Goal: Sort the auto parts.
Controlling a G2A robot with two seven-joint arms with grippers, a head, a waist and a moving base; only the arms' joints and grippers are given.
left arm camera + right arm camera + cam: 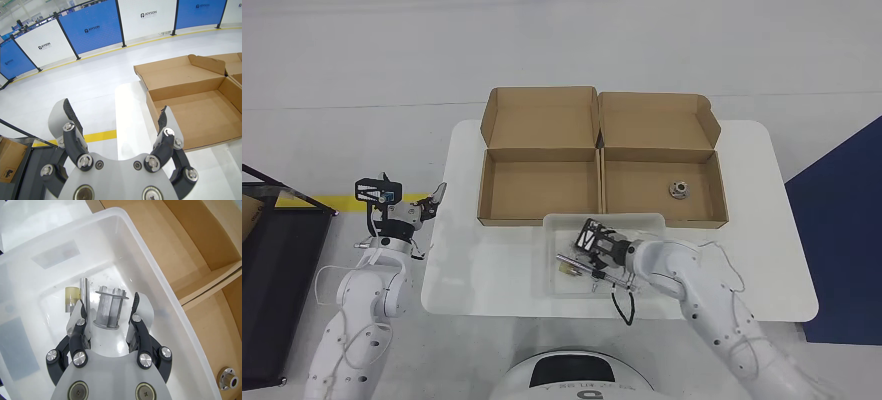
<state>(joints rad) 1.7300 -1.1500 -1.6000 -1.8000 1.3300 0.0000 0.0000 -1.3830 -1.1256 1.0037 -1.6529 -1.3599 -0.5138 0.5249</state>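
The right hand (109, 299) is low in the clear bin (151, 262), wide open around the grey metal spool (109, 311), so it looks ready to pinch it. The left hand (115, 103), far left of the top view, hangs open and empty.

Perhaps three parts (107, 311) in bin (604, 217), before boxes (542, 190)

Pale glossy floor (94, 75), yellow line (100, 134), blue-and-white partition panels (90, 36).

In the clear bin (151, 262) lie a grey flanged sleeve (109, 311), a shiny rod (84, 292) and a yellow-capped plug (71, 297); a round hub (678, 187) sits in the box (637, 195) beyond.
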